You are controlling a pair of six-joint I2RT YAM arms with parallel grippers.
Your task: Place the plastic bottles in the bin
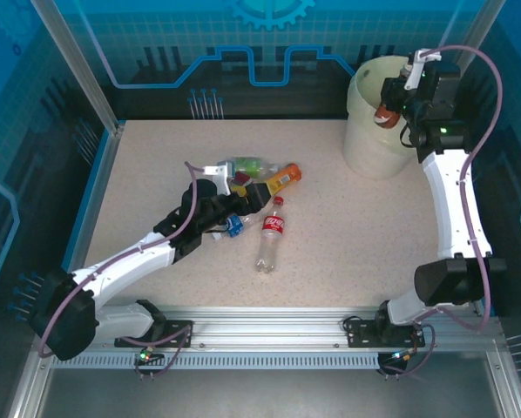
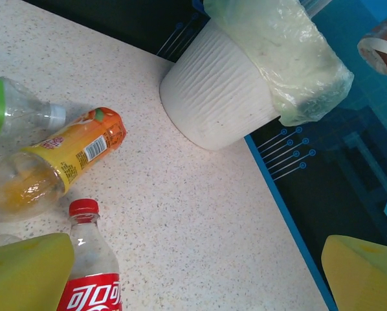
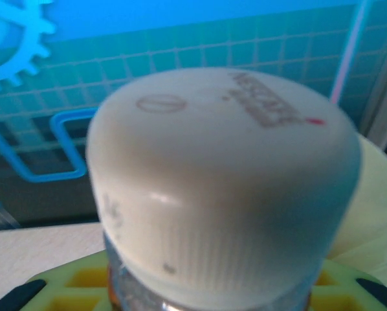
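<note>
One brown bottle [image 1: 384, 114] clamped in right claw [image 1: 398, 97] above bin [image 1: 365, 150] at worktop's [image 1: 348, 244] far right corner, we note left claw [image 1: 250, 192] apart over bottles [image 1: 272, 228]

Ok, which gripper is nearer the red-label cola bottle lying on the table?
Left. The left gripper, open, sits right by the cap end of the red-label cola bottle. The right gripper is far off over the bin, shut on a white-capped bottle.

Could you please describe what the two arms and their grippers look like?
The left arm and right arm each have white links, black joints and a lilac cable alongside. A green light glows on the right one. The left gripper and right gripper have yellow-green fingers.
</note>
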